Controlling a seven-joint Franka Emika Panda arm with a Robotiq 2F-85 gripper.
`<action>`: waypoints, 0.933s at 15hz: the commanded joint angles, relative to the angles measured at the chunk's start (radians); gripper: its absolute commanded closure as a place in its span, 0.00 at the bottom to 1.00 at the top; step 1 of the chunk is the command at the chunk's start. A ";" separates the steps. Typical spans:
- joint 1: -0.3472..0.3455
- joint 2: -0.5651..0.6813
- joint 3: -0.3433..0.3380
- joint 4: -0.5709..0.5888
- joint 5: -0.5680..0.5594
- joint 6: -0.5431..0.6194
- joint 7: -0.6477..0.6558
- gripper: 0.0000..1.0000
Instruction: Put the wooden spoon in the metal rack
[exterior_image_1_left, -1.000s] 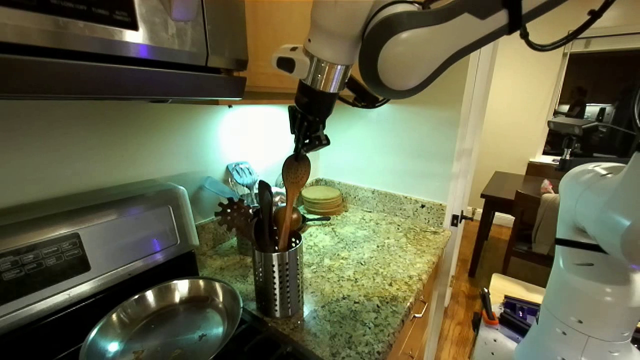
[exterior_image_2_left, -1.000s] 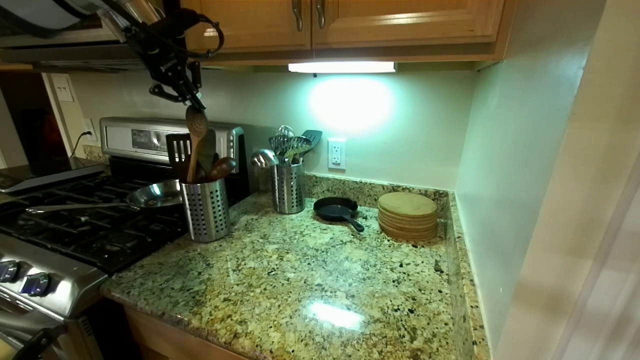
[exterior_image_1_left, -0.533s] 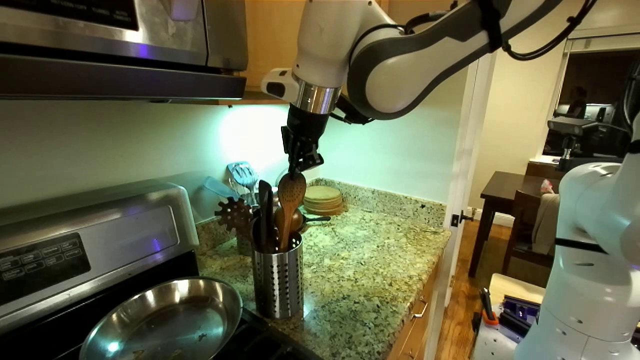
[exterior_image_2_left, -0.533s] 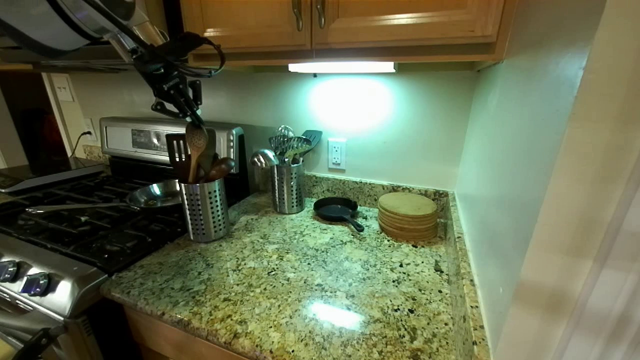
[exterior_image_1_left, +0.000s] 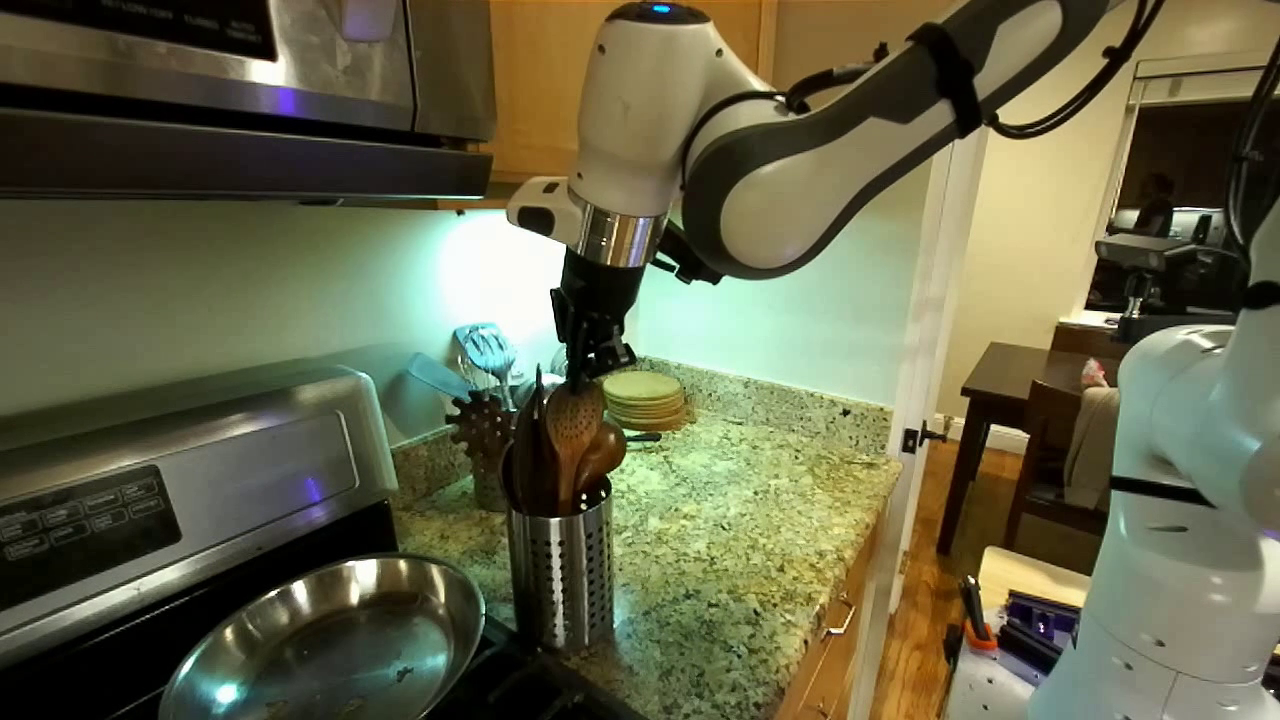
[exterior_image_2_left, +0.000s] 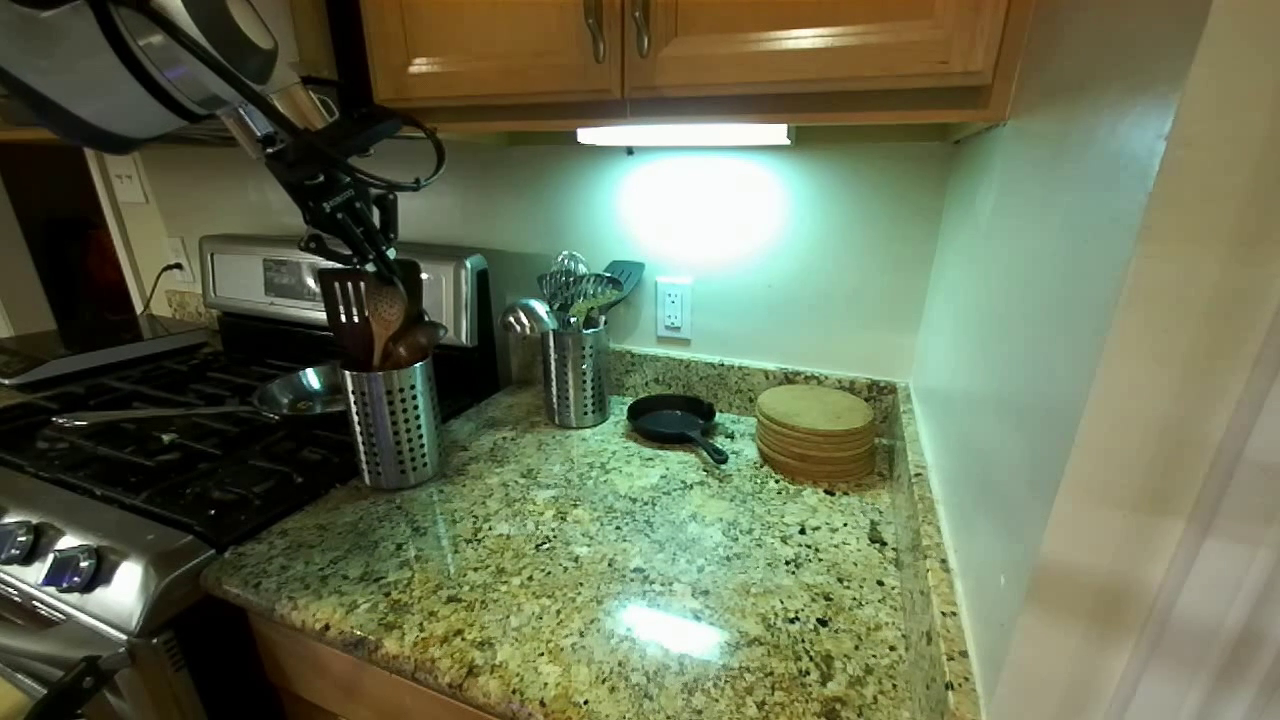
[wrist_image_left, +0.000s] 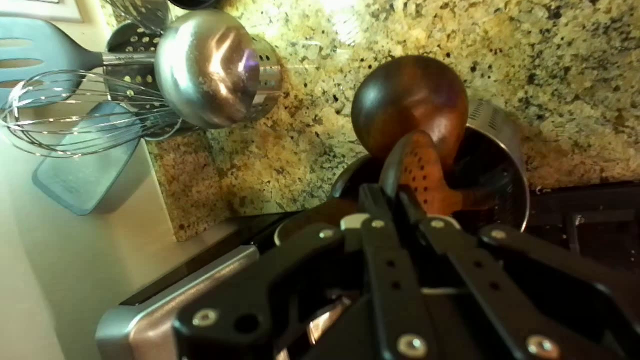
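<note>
Above the metal rack (exterior_image_2_left: 393, 430), the gripper (wrist_image_left: 393, 199) pinches the wooden spoon (exterior_image_1_left: 573, 432) by its bowl, handle inside; how deep is hidden. Insertion seems nearly done; next, let go.

under-cabinet lamp (exterior_image_2_left: 685, 134) bright | wall (exterior_image_2_left: 705, 210) washed out | counter (exterior_image_2_left: 600, 540) glare
</note>
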 joint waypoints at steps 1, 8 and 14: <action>-0.015 -0.003 0.013 -0.025 -0.040 0.034 0.067 0.95; -0.001 -0.105 -0.004 -0.045 -0.004 0.009 0.067 0.34; 0.065 -0.266 -0.062 -0.069 0.211 -0.075 -0.037 0.01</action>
